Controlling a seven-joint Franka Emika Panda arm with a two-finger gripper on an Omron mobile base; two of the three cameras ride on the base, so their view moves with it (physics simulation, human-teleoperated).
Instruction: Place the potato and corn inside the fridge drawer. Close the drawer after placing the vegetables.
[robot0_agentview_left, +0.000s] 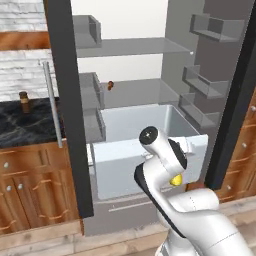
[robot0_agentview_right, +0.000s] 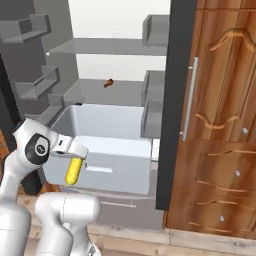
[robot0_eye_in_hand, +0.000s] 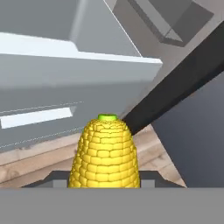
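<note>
The corn (robot0_agentview_right: 73, 171) is held in the jaws, clenched on its lower part, green tip pointing away from the hand in the hand view. It is carried low, just in front of the flat front of the fridge drawer (robot0_agentview_right: 115, 165) and below its rim, not yet over the bin. The gripper (robot0_agentview_right: 75, 159) is seen at the end of the white arm, close to the drawer's left front corner in the right base view; in the left base view a bit of yellow peeks out beneath the wrist.

The drawer is pulled out, its pale bin open to the top, the slot handle (robot0_eye_in_hand: 37, 117) visible on the front. What can be seen of its inside looks bare; the near floor is hidden by the front wall, so the potato cannot be confirmed there. A small brown lump (robot0_agentview_left: 110, 85) is noted on the fridge shelf (robot0_agentview_left: 140, 92) behind, possibly the potato, too small to tell.

Judged from this: the corn is picked up but not placed, the potato's step is unsettled, and the drawer is left to be closed.
</note>
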